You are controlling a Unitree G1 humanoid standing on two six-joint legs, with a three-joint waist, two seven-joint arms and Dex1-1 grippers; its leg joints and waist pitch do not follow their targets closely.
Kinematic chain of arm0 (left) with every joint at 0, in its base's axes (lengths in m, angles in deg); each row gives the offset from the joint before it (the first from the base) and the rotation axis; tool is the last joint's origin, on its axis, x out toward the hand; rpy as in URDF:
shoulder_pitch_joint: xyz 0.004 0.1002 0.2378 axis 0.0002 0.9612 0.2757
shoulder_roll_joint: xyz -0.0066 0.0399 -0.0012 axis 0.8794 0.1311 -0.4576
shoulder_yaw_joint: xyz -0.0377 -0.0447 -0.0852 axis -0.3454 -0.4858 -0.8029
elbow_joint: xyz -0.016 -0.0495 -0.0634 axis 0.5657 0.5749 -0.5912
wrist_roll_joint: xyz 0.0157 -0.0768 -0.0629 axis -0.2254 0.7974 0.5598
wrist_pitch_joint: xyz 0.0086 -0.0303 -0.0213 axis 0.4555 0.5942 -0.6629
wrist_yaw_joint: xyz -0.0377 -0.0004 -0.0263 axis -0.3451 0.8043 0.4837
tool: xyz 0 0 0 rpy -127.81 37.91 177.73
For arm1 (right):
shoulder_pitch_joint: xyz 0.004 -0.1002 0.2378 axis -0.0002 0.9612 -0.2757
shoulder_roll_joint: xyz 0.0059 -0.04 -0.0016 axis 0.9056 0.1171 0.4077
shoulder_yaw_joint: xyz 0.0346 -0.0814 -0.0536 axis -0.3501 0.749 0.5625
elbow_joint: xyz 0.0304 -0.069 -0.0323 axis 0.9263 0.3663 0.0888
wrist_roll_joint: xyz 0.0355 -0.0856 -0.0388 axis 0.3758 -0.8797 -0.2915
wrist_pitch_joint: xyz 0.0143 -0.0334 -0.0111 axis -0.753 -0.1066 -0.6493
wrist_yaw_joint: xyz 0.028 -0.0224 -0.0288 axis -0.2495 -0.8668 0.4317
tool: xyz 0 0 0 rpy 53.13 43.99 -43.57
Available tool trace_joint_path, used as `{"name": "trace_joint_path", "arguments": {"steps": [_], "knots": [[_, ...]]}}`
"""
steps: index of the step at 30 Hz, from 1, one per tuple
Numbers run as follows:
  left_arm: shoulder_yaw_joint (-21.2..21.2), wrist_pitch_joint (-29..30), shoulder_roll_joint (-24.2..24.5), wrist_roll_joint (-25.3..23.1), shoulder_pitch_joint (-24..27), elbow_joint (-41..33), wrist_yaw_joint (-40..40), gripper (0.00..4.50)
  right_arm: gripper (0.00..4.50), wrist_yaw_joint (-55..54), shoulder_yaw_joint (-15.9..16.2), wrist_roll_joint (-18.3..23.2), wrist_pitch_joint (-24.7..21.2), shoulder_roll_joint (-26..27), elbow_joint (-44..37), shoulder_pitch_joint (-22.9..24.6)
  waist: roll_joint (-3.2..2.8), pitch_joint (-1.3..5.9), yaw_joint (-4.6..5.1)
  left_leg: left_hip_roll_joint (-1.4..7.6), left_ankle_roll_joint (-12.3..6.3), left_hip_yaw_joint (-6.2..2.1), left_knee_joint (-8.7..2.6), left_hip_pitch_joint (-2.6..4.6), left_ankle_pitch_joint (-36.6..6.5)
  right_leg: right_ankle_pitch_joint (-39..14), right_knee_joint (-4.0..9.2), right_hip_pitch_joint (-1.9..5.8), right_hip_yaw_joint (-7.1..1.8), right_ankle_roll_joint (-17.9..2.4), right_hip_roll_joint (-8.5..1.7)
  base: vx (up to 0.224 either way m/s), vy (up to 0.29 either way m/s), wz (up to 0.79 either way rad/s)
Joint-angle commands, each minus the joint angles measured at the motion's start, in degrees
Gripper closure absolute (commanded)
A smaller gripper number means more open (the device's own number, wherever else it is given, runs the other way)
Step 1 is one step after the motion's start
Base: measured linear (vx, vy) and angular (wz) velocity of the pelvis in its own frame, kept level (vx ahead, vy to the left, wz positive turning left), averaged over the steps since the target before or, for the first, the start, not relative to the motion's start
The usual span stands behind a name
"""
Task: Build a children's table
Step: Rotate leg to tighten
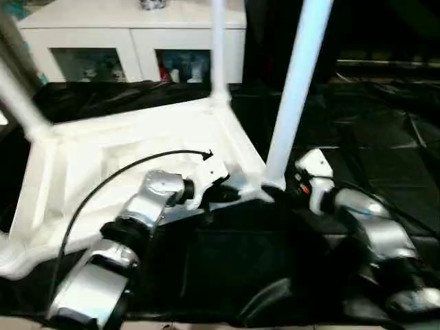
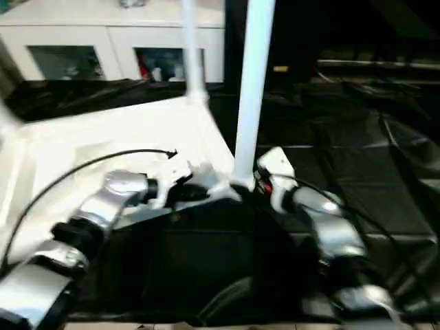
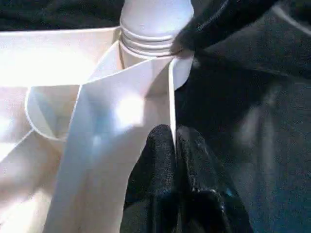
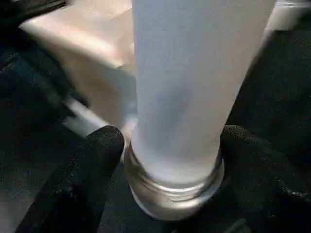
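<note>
- Our left arm [image 1: 130, 234] reaches forward from the near left, and its wrist bends toward the right, so the left gripper [image 3: 173, 138] meets the near edge of the table top [image 1: 137, 151].
- In the left wrist view its two black fingers [image 3: 158, 155] are pressed together on the thin white rim of the table top, one finger on each side of it.
- Our right arm [image 1: 378, 240] comes from the near right and turns inward to the left, with the right gripper [image 4: 172, 150] at the foot of the near right leg [image 1: 295, 89].
- Its fingers [image 4: 97, 150] stand apart, one on each side of the leg's ringed base; whether they touch the leg we cannot tell well, because the view is soft there.
- The table top lies upside down on the black cloth [image 1: 385, 151], left of the middle of the scene.
- We count three legs standing up from its corners: the near right one, the far right leg [image 1: 218, 48], and the far left leg [image 1: 20, 96].
- We count one white cabinet [image 1: 130, 41] with two glass doors behind the table.
</note>
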State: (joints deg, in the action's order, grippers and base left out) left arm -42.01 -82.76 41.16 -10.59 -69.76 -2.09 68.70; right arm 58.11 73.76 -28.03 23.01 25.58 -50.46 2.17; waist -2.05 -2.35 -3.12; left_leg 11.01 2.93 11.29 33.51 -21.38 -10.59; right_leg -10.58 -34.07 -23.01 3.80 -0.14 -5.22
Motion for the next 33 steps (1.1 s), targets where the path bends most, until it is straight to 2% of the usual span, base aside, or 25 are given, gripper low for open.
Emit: {"name": "trace_joint_path", "arguments": {"steps": [1, 7, 10, 12, 17, 22, 25, 28, 30, 31, 33], "knots": [[1.77, -0.61, 0.44, 0.37, 0.26, -1.53, 5.45, 4.50, 0.99, 4.90, 2.49, 1.26, -1.42, -0.31, -3.06, 0.82, 0.56, 3.31, -0.40, 2.46, -5.75, -0.79, -3.60, 0.61, -11.09, -7.03, 3.64, 3.11, -2.26, -15.26, -3.07, 0.000, 0.000, 0.00], [2.24, 0.70, 1.13, 1.30, 0.31, -2.22, 8.75, 4.50, 0.99, 8.96, 2.62, 3.00, -2.03, -1.11, -5.62, 1.59, 0.35, 3.31, -0.92, 2.60, -4.58, -0.78, -3.68, 0.88, -11.80, -7.28, 3.57, 2.81, -2.32, -15.90, -3.18, 0.000, 0.000, 0.00], [2.10, 0.11, 0.90, 1.19, 0.45, -1.87, 8.38, 4.50, 0.99, 9.51, 3.16, 2.84, -2.45, -1.09, -5.64, 1.94, 0.45, 3.39, -1.21, 2.47, -4.25, -0.81, -3.65, 0.73, -10.99, -6.54, 3.44, 3.00, -2.31, -15.72, -3.25, 0.000, 0.000, 0.00], [2.07, 0.07, 0.87, 1.19, 0.52, -1.92, 8.46, 4.50, 1.25, 9.71, 3.53, 2.70, -2.71, -1.32, -5.55, 2.23, 0.56, 3.43, -1.33, 2.38, -4.35, -0.78, -3.55, 0.70, -10.40, -6.37, 3.42, 3.08, -2.33, -15.49, -3.28, 0.000, 0.000, 0.00], [1.82, -0.03, 0.78, 1.15, 0.48, -1.86, 8.50, 4.50, 1.49, 10.32, 3.57, 2.44, -3.23, -1.64, -5.30, 2.61, 0.61, 3.51, -1.73, 2.42, -4.88, -0.77, -3.42, 0.71, -9.10, -5.21, 3.25, 3.05, -2.30, -15.54, -3.24, 0.000, 0.000, 0.00], [1.60, 0.09, 0.80, 1.23, 0.78, -2.12, 8.09, 4.50, 1.96, 8.41, 3.31, 1.41, -3.56, -0.93, -3.82, 2.25, 0.46, 3.45, -1.79, 2.44, -4.37, -0.82, -3.53, 0.79, -9.86, -6.84, 3.41, 2.98, -2.26, -15.16, -3.26, 0.000, 0.000, 0.00], [1.54, 0.17, 0.84, 1.23, 0.97, -2.28, 8.12, 4.50, 2.16, 7.00, 3.04, 1.14, -3.89, -0.34, -3.07, 2.26, 0.56, 3.39, -1.73, 2.39, -3.94, -0.83, -3.61, 0.76, -10.47, -7.87, 3.52, 3.01, -2.28, -14.80, -3.27, 0.000, 0.000, 0.00], [0.89, 0.88, 0.27, 0.87, 1.06, -1.97, 5.06, 4.50, 2.30, 1.55, 0.93, 1.12, -4.41, 2.22, -0.64, 2.14, 0.53, 3.24, -1.56, 2.34, -3.33, -0.88, -3.75, 0.78, -11.63, -9.89, 3.78, 3.00, -2.29, -14.25, -3.32, 0.000, 0.000, 0.00], [0.56, 1.29, -0.28, 0.31, 0.89, -1.43, 2.35, 4.50, 2.39, -2.16, -0.43, 0.89, -4.29, 3.81, 0.90, 1.87, 0.39, 3.10, -1.10, 2.30, -2.01, -1.00, -4.02, 1.05, -13.78, -13.63, 4.24, 2.75, -2.31, -13.62, -3.39, 0.000, 0.000, 0.00], [0.56, 1.29, -0.28, 0.31, 0.89, -1.43, 2.35, 4.50, 2.40, -2.16, -0.43, 0.89, -4.29, 3.81, 0.90, 1.87, 0.52, 3.09, -0.94, 2.24, -1.72, -1.00, -4.03, 1.05, -14.17, -14.41, 4.33, 2.79, -2.31, -13.30, -3.35, 0.000, 0.000, 0.00], [-1.16, 2.93, -3.58, -0.62, -0.29, 1.00, -7.75, 4.50, 2.42, -14.59, -4.15, 0.24, -4.75, 9.09, 4.54, 1.04, 0.35, 2.95, -0.25, 2.18, -0.63, -1.08, -4.21, 1.20, -15.67, -17.02, 4.71, 2.47, -2.34, -12.60, -3.32, 0.000, 0.000, 0.00]]}}
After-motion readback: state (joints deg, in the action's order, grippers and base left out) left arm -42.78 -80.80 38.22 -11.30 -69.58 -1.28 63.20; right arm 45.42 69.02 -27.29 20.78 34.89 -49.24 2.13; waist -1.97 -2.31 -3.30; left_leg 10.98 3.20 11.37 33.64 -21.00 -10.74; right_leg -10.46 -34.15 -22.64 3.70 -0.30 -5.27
